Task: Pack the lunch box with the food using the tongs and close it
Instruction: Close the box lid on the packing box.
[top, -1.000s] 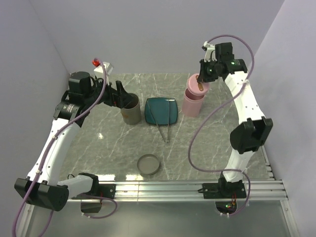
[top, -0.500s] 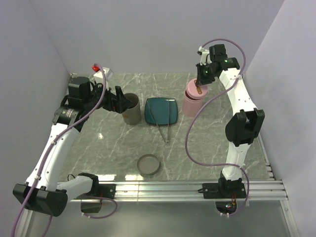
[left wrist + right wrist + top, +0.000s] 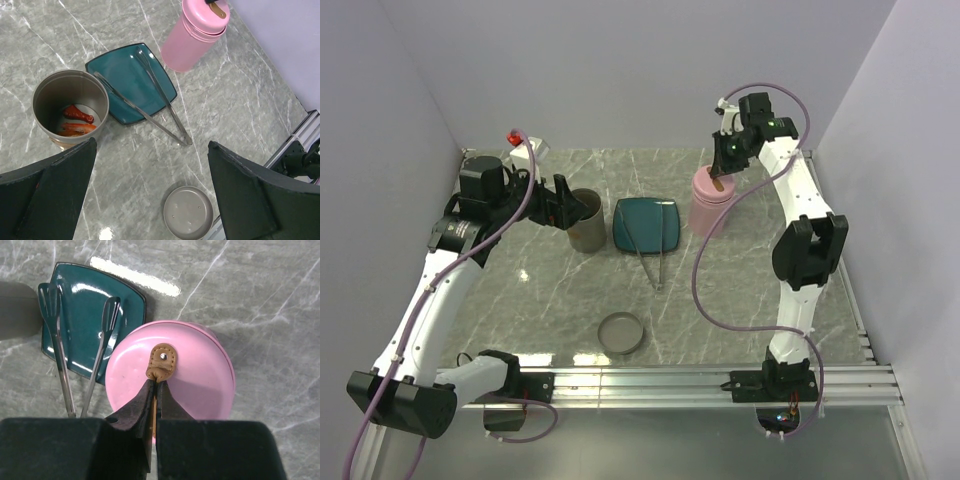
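Since a second ago the right arm's elbow has folded inward. The right claw [image 3: 154, 390] pinches the brown tab [image 3: 161, 361] of one pink jar [image 3: 200, 390]. One pair of tongs [image 3: 61, 360] lies to its left, across one teal plate [image 3: 80, 290]. The left claw [image 3: 151, 145] gapes, holding nothing. Only its camera shows the food [image 3: 77, 114], two or three pieces inside one grey pot [image 3: 67, 87] beside one finger. One loose lid [image 3: 189, 212] lies between the fingers.

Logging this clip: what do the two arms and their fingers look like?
The left arm and right arm match: white link shells, chunky black joint housings, a purple cable looping loosely along each. The fingers are broad, flat, matte black wedges.
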`<state>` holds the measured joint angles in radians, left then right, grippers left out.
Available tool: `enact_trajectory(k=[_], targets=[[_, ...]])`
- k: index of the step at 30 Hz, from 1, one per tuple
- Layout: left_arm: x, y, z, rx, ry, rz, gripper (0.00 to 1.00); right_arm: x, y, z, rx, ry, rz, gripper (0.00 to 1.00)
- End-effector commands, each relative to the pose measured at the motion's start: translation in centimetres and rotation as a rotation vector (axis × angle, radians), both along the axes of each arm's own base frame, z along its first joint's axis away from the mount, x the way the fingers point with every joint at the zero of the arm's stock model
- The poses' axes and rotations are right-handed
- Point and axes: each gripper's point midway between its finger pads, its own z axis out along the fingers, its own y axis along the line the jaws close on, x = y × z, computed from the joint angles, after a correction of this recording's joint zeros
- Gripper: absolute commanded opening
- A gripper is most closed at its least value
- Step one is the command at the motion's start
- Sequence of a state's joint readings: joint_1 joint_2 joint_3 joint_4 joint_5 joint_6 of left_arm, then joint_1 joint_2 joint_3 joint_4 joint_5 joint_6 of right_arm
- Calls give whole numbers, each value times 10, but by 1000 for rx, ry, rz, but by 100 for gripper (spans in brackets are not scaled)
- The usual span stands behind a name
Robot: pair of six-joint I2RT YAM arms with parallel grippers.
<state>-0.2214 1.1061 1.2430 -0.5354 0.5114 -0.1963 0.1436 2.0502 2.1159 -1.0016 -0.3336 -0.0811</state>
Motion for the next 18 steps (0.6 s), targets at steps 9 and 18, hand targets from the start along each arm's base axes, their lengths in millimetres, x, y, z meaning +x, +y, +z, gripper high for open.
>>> enact_trajectory(k=[9,18], targets=[[2,-2,4,-17,-22,-13,99,2,-2,-6,26,34,1,0],[1,-3,3,-23,-16,-20,99,-14,-11,7,40,36,-2,0]])
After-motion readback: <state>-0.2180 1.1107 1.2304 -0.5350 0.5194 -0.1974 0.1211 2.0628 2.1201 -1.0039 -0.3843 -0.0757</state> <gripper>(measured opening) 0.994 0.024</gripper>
